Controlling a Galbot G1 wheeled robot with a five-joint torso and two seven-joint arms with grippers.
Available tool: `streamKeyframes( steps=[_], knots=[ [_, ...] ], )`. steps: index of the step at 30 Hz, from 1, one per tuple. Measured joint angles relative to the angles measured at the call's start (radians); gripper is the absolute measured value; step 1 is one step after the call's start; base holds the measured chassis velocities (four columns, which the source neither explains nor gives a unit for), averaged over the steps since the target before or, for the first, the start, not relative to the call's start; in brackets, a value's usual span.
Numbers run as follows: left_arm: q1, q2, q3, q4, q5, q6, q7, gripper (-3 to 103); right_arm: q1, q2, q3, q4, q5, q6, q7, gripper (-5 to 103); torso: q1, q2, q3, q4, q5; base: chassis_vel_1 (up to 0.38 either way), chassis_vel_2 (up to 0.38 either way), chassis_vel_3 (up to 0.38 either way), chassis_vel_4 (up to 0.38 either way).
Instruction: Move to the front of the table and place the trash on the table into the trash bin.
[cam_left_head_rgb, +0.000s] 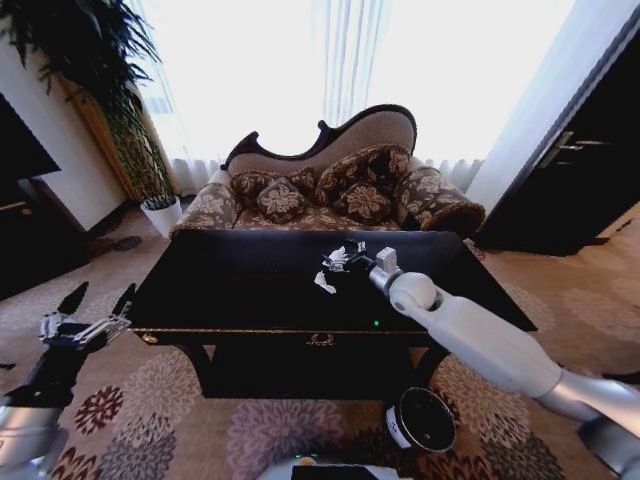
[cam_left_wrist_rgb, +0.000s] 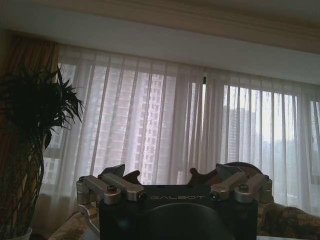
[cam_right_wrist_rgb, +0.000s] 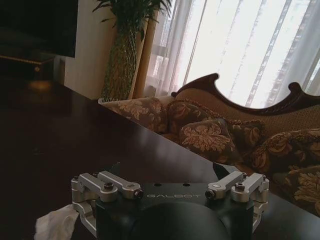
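Off the table's left corner, held higher than its top, the left gripper (cam_left_head_rgb: 98, 300) waits with its jaws spread wide and nothing between them. It looks parked there to stay clear of the work; its wrist camera points up at the sheer curtains (cam_left_wrist_rgb: 175, 125) and the plant (cam_left_wrist_rgb: 30, 150), and the word GALBOT reads on the gripper body.

Moving right, the table (cam_left_head_rgb: 230, 290) fills the middle of the head view, glossy black with a gold emblem on its front apron. Near the centre of the top lies a small white tissue (cam_left_head_rgb: 325, 284). Just beyond it the right gripper (cam_left_head_rgb: 340, 258) reaches in over the table on a long white arm, presumably to work on the trash here. Something pale shows at its tips, but the jaws stand wide open and hold nothing. From its wrist camera the tissue (cam_right_wrist_rgb: 57, 225) sits on the tabletop just beside the gripper body, which again carries GALBOT. No can is clearly made out.

Farther right and down, the bin (cam_left_head_rgb: 422, 420) stands on the carpet by the table's front right leg, under the right arm, handy for a short drop. Its white label is unreadable.
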Motion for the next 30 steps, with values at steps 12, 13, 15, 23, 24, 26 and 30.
streamKeyframes(
  steps=[12,13,15,23,24,26,30],
  knots=[
    [-0.005,0.004,0.005,0.017,0.013,-0.005,0.001,100,0.100,0.043,-0.068,-0.113,0.007,-0.090,-0.114,100,0.000,0.000,0.000,0.0002,0.0001,0.000,0.000,0.000,0.000],
    [-0.005,0.004,0.005,0.017,0.013,-0.005,0.001,100,0.100,0.043,-0.068,-0.113,0.007,-0.090,-0.114,100,0.000,0.000,0.000,0.0002,0.0001,0.000,0.000,0.000,0.000],
    [-0.006,0.006,0.005,0.020,0.013,-0.006,0.001,100,0.100,0.043,-0.069,-0.123,0.002,-0.093,-0.143,100,0.000,0.000,0.000,0.0001,0.0001,0.000,0.000,0.000,0.000],
    [-0.019,0.014,0.013,0.033,0.012,-0.007,0.001,100,0.092,0.035,-0.068,-0.154,-0.011,-0.060,-0.209,101,0.000,0.000,0.000,0.0000,0.0002,0.000,0.000,0.000,0.000],
    [-0.020,0.014,0.015,0.034,0.013,-0.007,0.001,100,0.092,0.034,-0.068,-0.156,-0.012,-0.058,-0.209,95,0.000,0.000,0.000,0.0000,0.0001,0.000,0.000,0.000,0.000],
    [-0.023,0.018,0.019,0.038,0.011,-0.007,0.001,100,0.092,0.030,-0.068,-0.164,-0.020,-0.054,-0.215,85,0.000,0.000,0.000,0.0000,0.0001,0.000,0.000,0.000,0.000],
    [-0.023,0.021,0.022,0.038,0.001,-0.005,0.001,100,0.091,0.027,-0.070,-0.188,-0.048,-0.020,-0.240,74,0.000,0.000,0.000,0.0000,0.0001,0.000,0.000,0.000,0.000]
  ],
)
